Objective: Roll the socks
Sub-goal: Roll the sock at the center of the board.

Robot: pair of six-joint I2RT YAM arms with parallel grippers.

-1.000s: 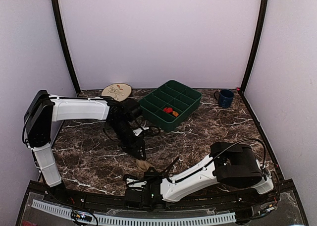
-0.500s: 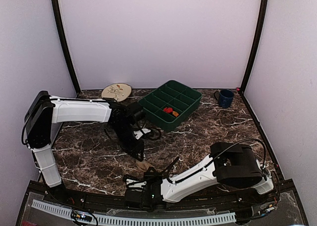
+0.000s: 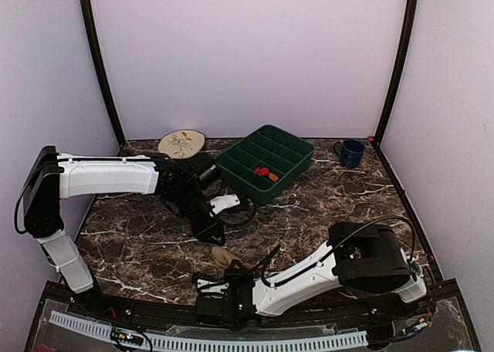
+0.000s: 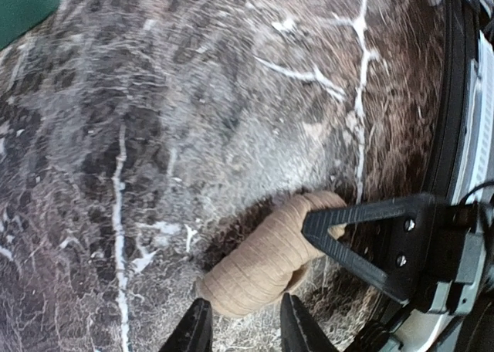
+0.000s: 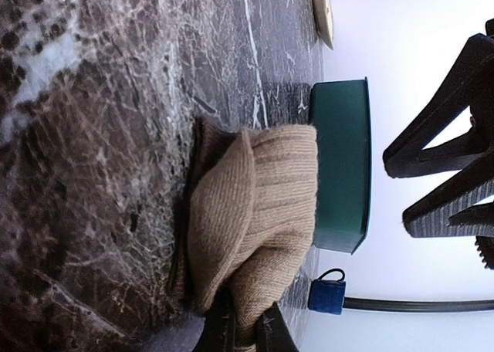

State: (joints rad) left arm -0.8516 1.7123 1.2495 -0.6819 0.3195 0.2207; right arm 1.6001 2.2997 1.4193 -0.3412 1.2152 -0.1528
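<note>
One tan ribbed sock (image 3: pixel 224 255) lies as a short rolled bundle on the dark marble-patterned table (image 3: pixel 340 198). It sits close to the near edge, a little left of the middle.

Your right gripper (image 5: pixel 241 325) reaches in low along that near edge. Its jaws are almost pressed together, pinching a fold of the sock's end between them. In the right wrist view you see the knit bunched up just ahead of the fingers.

Your left gripper (image 4: pixel 245 329) hangs just beside the roll, on its far side. Its jaws are spread a little, with nothing between them. In the left wrist view the tips sit just short of the bundle's rolled end, though you cannot tell for sure whether they graze it.

Toward the far edge, a green compartment tray (image 3: pixel 266 163) sits near the middle, with red and orange pieces (image 3: pixel 266 173) in one of its near compartments. A blue mug (image 3: pixel 351 153) stands at the far right corner. A beige plate with a leaf drawing (image 3: pixel 182 143) lies at the far edge, toward the left corner.
</note>
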